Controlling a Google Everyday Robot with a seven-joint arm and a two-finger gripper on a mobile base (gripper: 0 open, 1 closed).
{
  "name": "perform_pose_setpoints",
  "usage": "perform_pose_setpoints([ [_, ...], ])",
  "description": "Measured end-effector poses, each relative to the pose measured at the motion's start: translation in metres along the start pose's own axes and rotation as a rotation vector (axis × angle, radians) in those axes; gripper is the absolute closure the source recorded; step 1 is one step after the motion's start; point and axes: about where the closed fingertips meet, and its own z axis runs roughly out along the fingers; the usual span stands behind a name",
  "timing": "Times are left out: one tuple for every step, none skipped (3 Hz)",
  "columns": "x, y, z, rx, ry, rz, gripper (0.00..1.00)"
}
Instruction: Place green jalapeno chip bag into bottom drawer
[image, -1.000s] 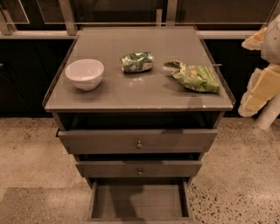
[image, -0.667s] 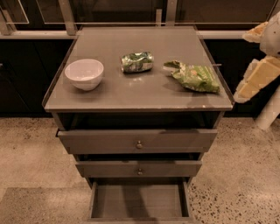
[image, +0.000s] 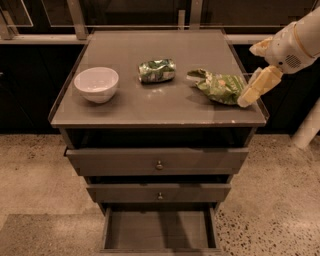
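Note:
The green jalapeno chip bag (image: 218, 86) lies flat and crumpled on the right side of the cabinet top, its twisted end pointing left. The gripper (image: 256, 72) comes in from the upper right on a white arm and hovers at the bag's right edge, over the cabinet's right rim. One cream finger (image: 259, 86) points down-left beside the bag; a second shows higher, near the wrist. The gripper holds nothing. The bottom drawer (image: 161, 231) is pulled out at the foot of the cabinet, its flat floor bare.
A white bowl (image: 96, 83) stands on the left of the cabinet top (image: 150, 107). A shiny green drink can lies on its side in the middle. The two upper drawers with knobs (image: 159, 165) are slightly pulled out. Speckled floor surrounds the cabinet; a railing runs behind.
The gripper has moved left and down from the right edge of the view toward the chip bag. The bag, can, bowl and drawers have not moved.

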Motion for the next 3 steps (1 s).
perform_pose_setpoints([
  [-0.002,-0.008,0.034,-0.046,-0.053,0.035,0.0],
  [-0.001,-0.01,0.06,-0.086,-0.083,0.065,0.0],
  [0.006,-0.009,0.08,-0.122,-0.087,0.097,0.0],
])
